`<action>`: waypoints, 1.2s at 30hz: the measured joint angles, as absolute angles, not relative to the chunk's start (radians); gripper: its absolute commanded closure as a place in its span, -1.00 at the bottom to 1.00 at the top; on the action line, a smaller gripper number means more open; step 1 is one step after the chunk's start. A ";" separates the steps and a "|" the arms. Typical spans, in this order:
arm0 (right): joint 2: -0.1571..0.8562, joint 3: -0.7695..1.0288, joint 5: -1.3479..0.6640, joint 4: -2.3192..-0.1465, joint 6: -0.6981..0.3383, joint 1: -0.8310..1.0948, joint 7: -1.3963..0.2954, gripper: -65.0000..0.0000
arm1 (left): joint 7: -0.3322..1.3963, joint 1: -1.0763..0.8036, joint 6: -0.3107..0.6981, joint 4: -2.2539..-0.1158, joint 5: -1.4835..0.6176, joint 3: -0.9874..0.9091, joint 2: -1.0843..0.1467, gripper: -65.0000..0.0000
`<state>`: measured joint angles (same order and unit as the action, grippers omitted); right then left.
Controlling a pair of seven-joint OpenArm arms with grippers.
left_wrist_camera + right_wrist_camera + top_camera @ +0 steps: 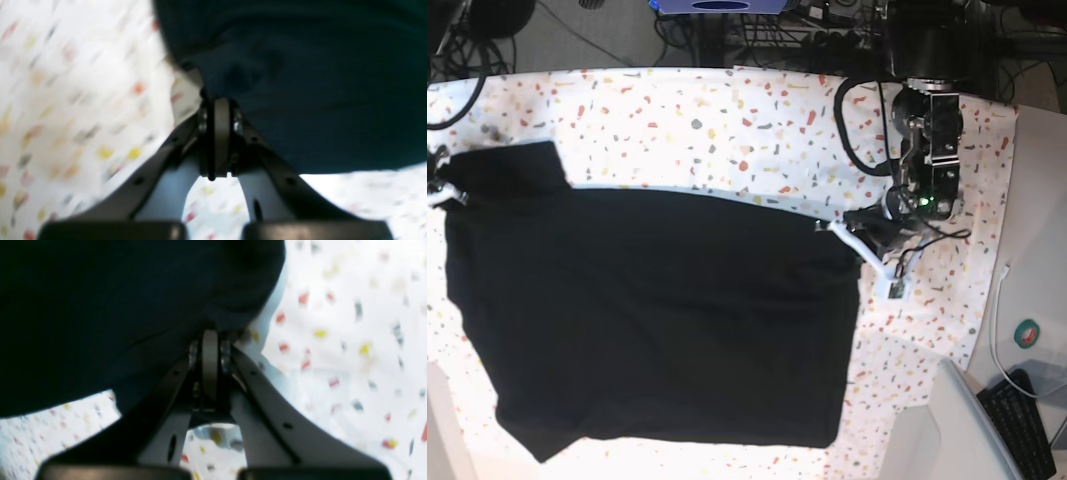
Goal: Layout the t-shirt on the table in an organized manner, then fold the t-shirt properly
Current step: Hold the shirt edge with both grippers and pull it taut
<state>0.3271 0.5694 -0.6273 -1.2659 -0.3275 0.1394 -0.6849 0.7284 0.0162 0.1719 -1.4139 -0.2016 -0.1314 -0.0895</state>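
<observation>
The black t-shirt [657,310] lies spread across the speckled table [727,120], with one sleeve pointing to the upper left. My left gripper [827,227] is at the shirt's right edge. In the left wrist view its jaws [215,103] are shut on the dark fabric [317,83]. My right gripper [439,192] shows only as a white tip at the shirt's far left edge. In the right wrist view it [210,336] is shut on the cloth's edge [100,306]. The print and collar are hidden.
A plain grey surface [1037,250] borders the table on the right. It holds a teal tape roll [1029,333], a white cable and a black keyboard [1022,420]. Cables and equipment crowd the floor beyond the far edge [727,25].
</observation>
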 measured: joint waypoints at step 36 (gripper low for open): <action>0.215 0.575 -0.616 -1.712 -0.426 0.274 -0.896 1.00 | 0.878 -0.225 0.179 -1.724 -0.208 -0.337 -0.114 1.00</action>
